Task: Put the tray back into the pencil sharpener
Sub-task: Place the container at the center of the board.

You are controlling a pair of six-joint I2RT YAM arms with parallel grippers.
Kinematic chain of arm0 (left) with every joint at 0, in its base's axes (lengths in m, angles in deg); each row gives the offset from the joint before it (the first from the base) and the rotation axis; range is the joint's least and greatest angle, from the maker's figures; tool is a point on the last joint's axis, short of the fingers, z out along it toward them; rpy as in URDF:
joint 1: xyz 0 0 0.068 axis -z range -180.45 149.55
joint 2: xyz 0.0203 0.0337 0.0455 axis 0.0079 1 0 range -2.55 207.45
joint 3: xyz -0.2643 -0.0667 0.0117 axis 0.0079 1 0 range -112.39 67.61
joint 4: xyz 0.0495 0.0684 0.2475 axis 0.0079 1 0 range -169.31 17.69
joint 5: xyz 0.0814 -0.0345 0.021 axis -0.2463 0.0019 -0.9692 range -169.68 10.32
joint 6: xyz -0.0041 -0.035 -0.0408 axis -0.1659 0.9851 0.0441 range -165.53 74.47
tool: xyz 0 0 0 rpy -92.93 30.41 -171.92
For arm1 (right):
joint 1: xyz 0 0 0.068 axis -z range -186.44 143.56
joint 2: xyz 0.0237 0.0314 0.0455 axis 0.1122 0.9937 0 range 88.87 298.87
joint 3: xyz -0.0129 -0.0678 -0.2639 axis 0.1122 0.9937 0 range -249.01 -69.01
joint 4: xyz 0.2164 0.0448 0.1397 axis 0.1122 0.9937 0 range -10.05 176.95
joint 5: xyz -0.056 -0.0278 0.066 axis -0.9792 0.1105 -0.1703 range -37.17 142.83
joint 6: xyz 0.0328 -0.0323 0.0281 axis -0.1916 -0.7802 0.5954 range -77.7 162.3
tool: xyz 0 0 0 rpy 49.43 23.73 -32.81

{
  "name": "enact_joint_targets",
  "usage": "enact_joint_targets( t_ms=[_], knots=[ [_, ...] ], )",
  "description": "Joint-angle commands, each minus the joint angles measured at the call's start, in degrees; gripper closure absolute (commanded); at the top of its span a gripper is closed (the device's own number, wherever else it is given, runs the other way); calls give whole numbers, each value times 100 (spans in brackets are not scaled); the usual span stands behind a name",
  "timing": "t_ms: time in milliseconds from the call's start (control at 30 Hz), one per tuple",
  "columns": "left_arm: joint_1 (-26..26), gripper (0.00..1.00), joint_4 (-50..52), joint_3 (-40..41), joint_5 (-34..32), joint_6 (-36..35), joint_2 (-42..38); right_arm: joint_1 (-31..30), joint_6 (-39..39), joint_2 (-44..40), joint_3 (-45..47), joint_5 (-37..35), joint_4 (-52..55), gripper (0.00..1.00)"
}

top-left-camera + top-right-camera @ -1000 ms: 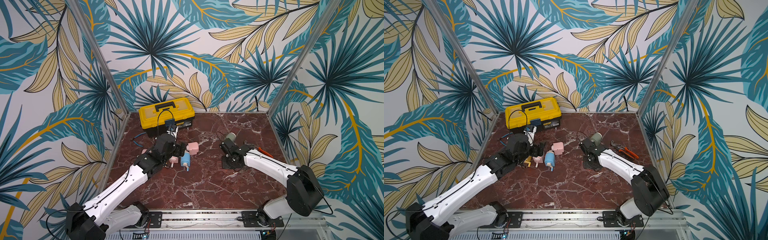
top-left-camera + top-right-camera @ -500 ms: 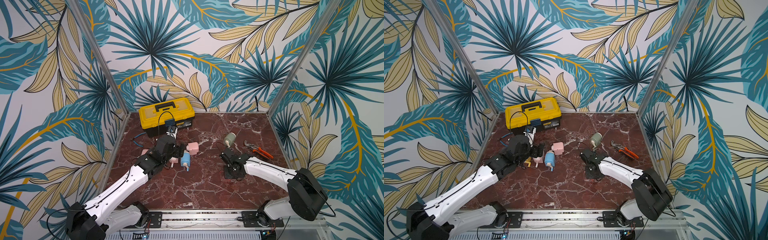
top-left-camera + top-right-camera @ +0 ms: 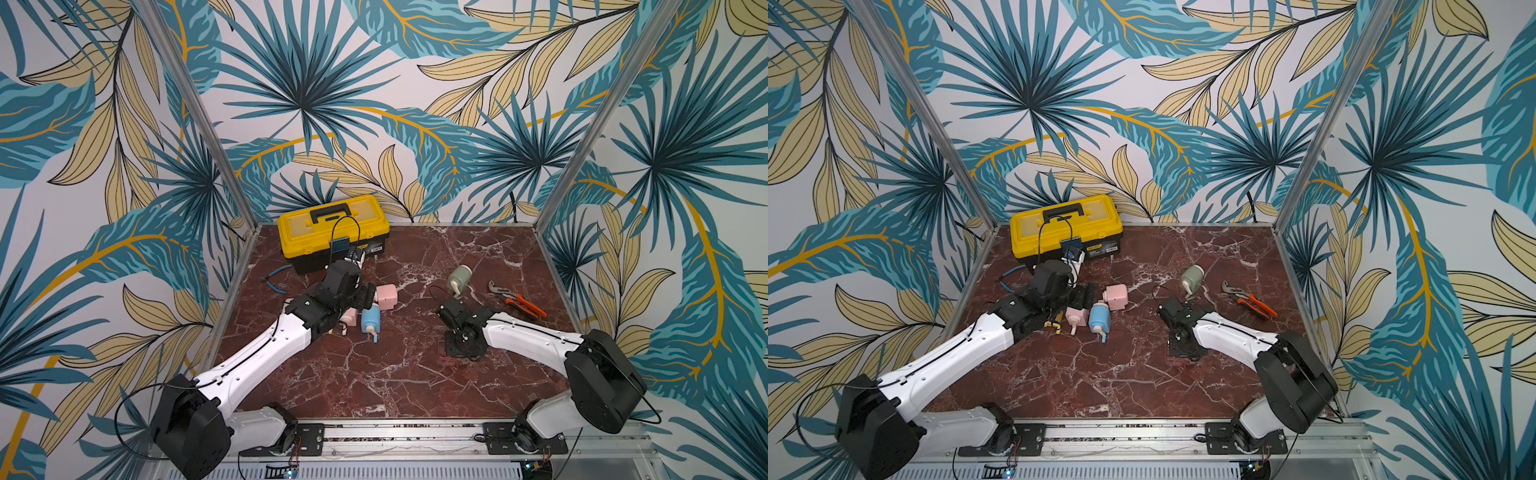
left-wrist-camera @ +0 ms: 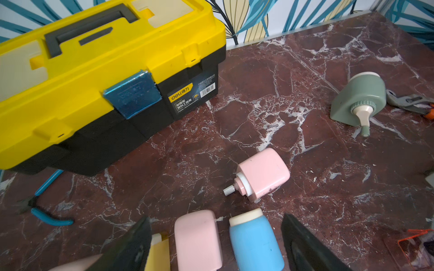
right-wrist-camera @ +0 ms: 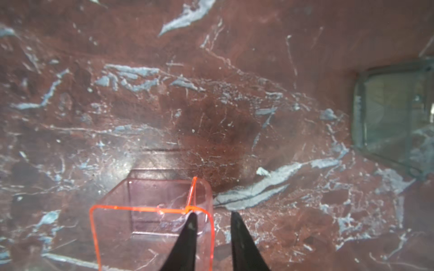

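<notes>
Straddling tray [image 5: 131, 234] wall, right fingers [image 5: 187, 239], hidden in top views

Both top views overhead, whole table [image 3: 374, 374], wrist views close

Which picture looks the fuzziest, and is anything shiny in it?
The right wrist view is fuzziest: the marble tabletop is soft, the clear red-edged tray glows along its rim, and a pale glare patch sits beside it. The left wrist view is sharp on the yellow toolbox. Both top views are evenly lit.
</notes>
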Motion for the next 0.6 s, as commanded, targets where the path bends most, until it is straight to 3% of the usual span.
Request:
enact_joint_targets(
  t_ms=[0, 133, 200, 300, 567],
  knots=[
    [-213, 12, -203, -320, 778, -697, 138, -14, 33, -323, -171, -186, 293, 64],
    [-644, 11, -161, -683, 2419, -1866, 532, -15, 124, -991, -156, -476, 382, 60],
    [-789, 11, -103, -859, 2925, -2562, 729, -14, 166, -1312, -145, -656, 435, 58],
    [-916, 7, 9, -1133, 3380, -3258, 1062, -11, 230, -1648, -124, -869, 553, 57],
    [-941, 6, 1343, -2266, 3616, -4264, 2243, 16, 380, -2030, 20, -1072, 724, 57]
  ],
)
